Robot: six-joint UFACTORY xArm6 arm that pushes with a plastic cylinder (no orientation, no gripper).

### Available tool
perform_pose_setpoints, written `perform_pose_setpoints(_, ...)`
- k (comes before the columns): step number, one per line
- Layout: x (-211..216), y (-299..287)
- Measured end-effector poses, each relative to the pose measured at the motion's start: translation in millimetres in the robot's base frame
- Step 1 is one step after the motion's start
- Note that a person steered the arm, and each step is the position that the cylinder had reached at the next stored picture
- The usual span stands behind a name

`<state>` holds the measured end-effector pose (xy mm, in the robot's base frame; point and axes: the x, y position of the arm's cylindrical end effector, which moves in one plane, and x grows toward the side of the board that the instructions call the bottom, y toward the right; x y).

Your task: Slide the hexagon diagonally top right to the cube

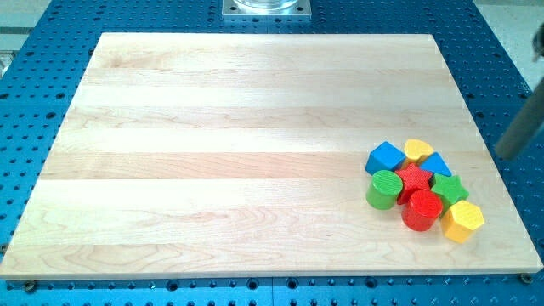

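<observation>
A tight cluster of blocks sits at the lower right of the wooden board (238, 153). The yellow hexagon (462, 221) is at the cluster's bottom right, touching the red cylinder (422, 210) and the green star (448, 187). The blue cube (384, 157) is at the cluster's upper left. My rod shows as a blurred grey bar at the view's right edge, its tip (502, 156) just past the board's right edge, to the upper right of the hexagon and apart from all blocks.
Between the cube and the hexagon lie a yellow heart (417, 150), a second blue block (437, 165), a red star (415, 179) and a green cylinder (383, 189). A blue perforated table (51, 68) surrounds the board. A metal mount (266, 8) is at the top.
</observation>
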<state>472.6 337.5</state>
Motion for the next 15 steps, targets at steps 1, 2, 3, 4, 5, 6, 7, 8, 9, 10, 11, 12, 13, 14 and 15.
perform_pose_setpoints(1, 80.4, -0.6)
perform_pose_setpoints(2, 120.9, -49.4)
perform_pose_setpoints(3, 121.4, -57.3)
perform_pose_setpoints(4, 121.4, -61.0)
perform_pose_setpoints(5, 120.3, -61.3)
perform_pose_setpoints(6, 107.5, -70.0)
perform_pose_setpoints(7, 94.5, -92.4)
perform_pose_setpoints(8, 113.6, -122.6)
perform_pose_setpoints(9, 145.3, -116.8)
perform_pose_setpoints(10, 144.3, -143.8)
perform_pose_setpoints(11, 126.0, -200.3)
perform_pose_setpoints(12, 98.6, -264.8)
perform_pose_setpoints(13, 58.2, -311.7)
perform_pose_setpoints(14, 119.2, -358.7)
perform_pose_setpoints(15, 104.0, -373.8)
